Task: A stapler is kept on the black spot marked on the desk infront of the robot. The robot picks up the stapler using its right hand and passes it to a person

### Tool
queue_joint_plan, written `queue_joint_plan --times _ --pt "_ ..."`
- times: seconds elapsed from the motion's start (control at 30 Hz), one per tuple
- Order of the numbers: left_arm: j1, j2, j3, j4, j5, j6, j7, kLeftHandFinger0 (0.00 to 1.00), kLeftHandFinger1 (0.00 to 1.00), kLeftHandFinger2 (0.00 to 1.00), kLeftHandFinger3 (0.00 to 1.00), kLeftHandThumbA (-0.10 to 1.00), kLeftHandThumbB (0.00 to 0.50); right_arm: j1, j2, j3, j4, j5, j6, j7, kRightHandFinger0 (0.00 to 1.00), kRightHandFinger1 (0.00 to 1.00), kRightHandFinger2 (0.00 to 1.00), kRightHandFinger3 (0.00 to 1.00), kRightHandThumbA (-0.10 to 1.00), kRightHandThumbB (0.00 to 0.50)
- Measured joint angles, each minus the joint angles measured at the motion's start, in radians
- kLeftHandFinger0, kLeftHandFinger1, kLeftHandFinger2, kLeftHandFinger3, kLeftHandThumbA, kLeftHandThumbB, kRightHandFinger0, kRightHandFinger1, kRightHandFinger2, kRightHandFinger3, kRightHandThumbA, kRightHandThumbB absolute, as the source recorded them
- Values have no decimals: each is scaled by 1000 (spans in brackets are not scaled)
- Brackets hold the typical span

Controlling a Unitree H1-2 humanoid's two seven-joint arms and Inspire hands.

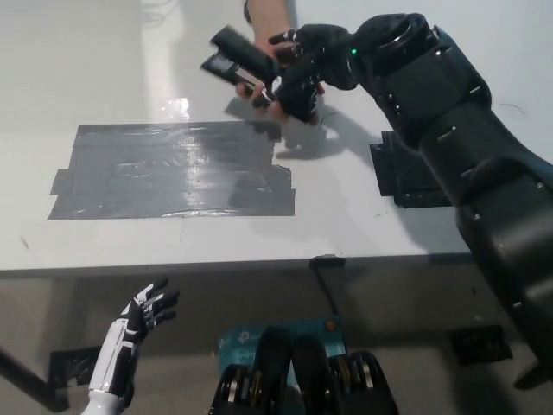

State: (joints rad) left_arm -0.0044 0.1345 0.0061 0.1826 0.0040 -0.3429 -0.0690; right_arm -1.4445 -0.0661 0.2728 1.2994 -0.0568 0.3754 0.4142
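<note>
Near the top middle of the frame the black right hand (302, 73) is open around the near end of the black stapler (238, 59), which is lifted off the desk (104, 78) and tilted, its free end reaching toward the upper left. A person's hand (275, 86) lies directly behind and under the stapler, mostly covered by the robot's fingers, so whether it is already gripping the stapler cannot be told; the person's wrist runs up to the top edge of the frame. The right arm stretches diagonally from the lower right corner across the right side of the frame up to that spot. To the right of the middle, partly hidden by the arm, sits the black square mark (415, 173) on the white desk, with nothing on the part that shows. A large patch of grey tape (164, 169) covers the left and middle of the desk, just below the raised stapler. The white left hand (147, 309) hangs at the lower left, below the desk's front edge, its fingers spread apart and holding nothing.
</note>
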Motion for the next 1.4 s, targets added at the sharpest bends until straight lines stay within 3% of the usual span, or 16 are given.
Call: queue_joint_plan --times 0.1,0.13,0.17,0.27,0.33,0.37,0.5,0.57,0.67,0.87,1.07,1.17,1.27,1.37,1.4 --pt "-1 1 -1 0 0 0 -2 808 832 790 875 1000 483 1 -19 41 -2 -24 -35 37 1000 1000 1000 1000 1000 428" --pt "-1 1 -1 0 0 0 -3 809 831 789 876 1000 483 4 -29 49 -6 -34 -49 42 1000 1000 1000 1000 1000 438" --pt "-1 1 -1 0 0 0 -3 808 830 790 876 1000 479 12 -42 50 -20 -40 -62 40 1000 1000 1000 1000 1000 488" --pt "-1 1 -1 0 -1 0 -3 805 826 784 867 1000 484 23 -60 48 -46 -45 -77 33 1000 1000 1000 1000 1000 367" --pt "-1 1 -1 0 -1 0 -3 803 828 783 865 1000 490 38 -80 44 -104 -50 -86 28 1000 1000 1000 1000 1000 339" --pt "-1 1 -1 1 -1 0 -3 789 832 784 870 1000 500 43 -99 41 -158 -55 -90 24 1000 1000 1000 1000 1000 384" --pt "-1 0 -1 2 -1 1 -3 802 844 795 879 1000 500 49 -141 7 -300 -57 -88 19 1000 1000 1000 1000 1000 383" --pt "-1 0 -1 2 -1 1 -3 811 845 799 884 1000 500 65 -160 -10 -387 -56 -80 20 1000 1000 1000 1000 1000 435" --pt "-1 -1 0 2 -1 3 -2 810 842 799 880 1000 492 108 -182 -29 -505 -56 -63 22 1000 1000 1000 1000 1000 435" --pt "2 -1 0 4 -1 6 -2 800 838 801 872 1000 499 244 -221 -55 -710 -43 -39 33 1000 1000 1000 1000 1000 388" --pt "8 -2 0 5 0 7 -2 789 837 810 878 1000 500 411 -263 -76 -853 -22 -26 33 1000 1000 1000 1000 1000 439" --pt "21 -3 0 8 0 7 -2 784 844 816 882 1000 500 569 -305 -89 -962 -2 -15 30 1000 1000 1000 1000 1000 406" --pt "39 -3 0 11 0 7 -2 833 858 804 871 1000 500 720 -334 -106 -1044 20 -11 28 1000 1000 1000 1000 995 495" --pt "56 -5 -1 12 0 7 -2 837 854 793 865 1000 500 872 -360 -122 -1133 44 -15 24 1000 1000 1000 1000 1000 500" --pt "60 -5 -1 13 0 8 -2 849 861 796 870 1000 500 912 -365 -123 -1151 48 -17 23 1000 1000 1000 1000 1000 460"
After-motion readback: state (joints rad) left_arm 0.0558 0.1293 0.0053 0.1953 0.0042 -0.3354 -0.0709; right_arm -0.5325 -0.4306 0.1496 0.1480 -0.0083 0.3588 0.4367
